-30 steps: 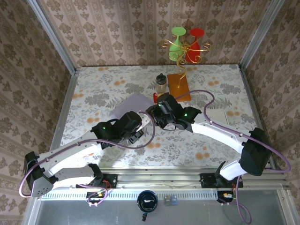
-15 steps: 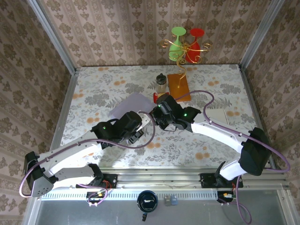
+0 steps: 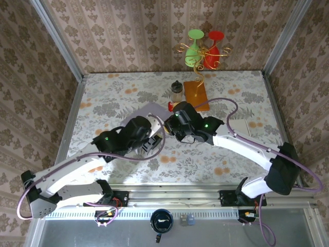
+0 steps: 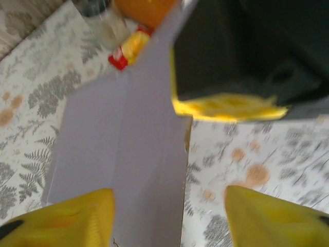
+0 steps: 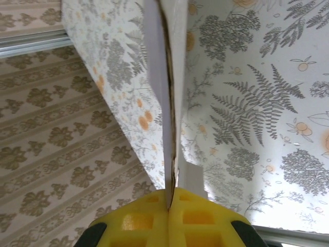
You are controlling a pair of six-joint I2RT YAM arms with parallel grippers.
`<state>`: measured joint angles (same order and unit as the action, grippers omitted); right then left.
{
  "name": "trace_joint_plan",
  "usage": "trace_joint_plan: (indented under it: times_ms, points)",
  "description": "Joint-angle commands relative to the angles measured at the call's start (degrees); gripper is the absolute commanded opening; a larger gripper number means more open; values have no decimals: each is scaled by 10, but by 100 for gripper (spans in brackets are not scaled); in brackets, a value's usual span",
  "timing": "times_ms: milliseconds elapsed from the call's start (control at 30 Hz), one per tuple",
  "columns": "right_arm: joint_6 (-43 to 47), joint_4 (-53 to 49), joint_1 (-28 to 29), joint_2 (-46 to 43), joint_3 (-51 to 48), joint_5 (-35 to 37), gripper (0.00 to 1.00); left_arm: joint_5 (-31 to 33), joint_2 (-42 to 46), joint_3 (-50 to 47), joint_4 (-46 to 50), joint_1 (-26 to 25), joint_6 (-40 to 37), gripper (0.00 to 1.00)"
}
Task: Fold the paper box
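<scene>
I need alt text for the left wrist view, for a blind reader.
A flattened lilac paper box runs up the middle over a floral table, its upper right edge pinched by the right gripper. The left gripper is open, its yellow fingertips wide apart at the bottom. A blurred jar stands at the top.

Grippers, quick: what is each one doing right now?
Left gripper: open, astride the paper box, not gripping it.
Right gripper: closed, holding the paper box by its edge.
</scene>
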<state>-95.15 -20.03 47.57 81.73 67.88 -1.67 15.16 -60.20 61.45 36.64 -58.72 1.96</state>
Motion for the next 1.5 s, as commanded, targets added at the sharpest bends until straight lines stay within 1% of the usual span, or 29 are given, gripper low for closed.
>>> trace_joint_plan:
  times_ms: [0, 100, 167, 267, 367, 467, 600, 700, 800, 900, 1000, 1133, 1267, 1467]
  points:
    - [-14, -25, 6, -56, 28, 46, 0, -35, 31, 63, -40, 19, 19, 66]
    - [-19, -66, 9, -88, 46, 79, 0, -97, 28, 103, -53, 71, 51, 67]
    - [-32, -91, 10, -109, 55, 96, 0, -147, 28, 119, -68, 119, 83, 66]
    - [-50, -112, 15, -133, 66, 118, 0, -215, 29, 127, -97, 191, 135, 66]
    - [-62, -138, 20, -146, 83, 135, 0, -270, 25, 124, -114, 247, 181, 66]
    - [-73, -177, 28, -153, 114, 156, 0, -312, 14, 112, -115, 287, 215, 64]
    - [-81, -229, 42, -152, 165, 186, 0, -342, 21, 75, -135, 322, 255, 64]
    - [-93, -261, 49, -144, 193, 201, 0, -357, 21, 60, -133, 354, 277, 64]
    - [-111, -252, 50, -139, 183, 207, 0, -385, 12, 54, -128, 373, 292, 63]
    - [-120, -205, 44, -136, 144, 214, 0, -403, 5, 53, -123, 384, 297, 63]
    - [-118, -151, 19, -124, 105, 190, 0, -419, -2, 53, -115, 391, 299, 63]
    - [-106, -96, -7, -110, 72, 173, 0, -438, -15, 65, -92, 393, 299, 62]
    - [-89, -67, -33, -95, 56, 157, 0, -452, -28, 79, -79, 392, 311, 61]
    - [-83, -12, -56, -82, 19, 140, 0, -465, -46, 93, -79, 376, 330, 59]
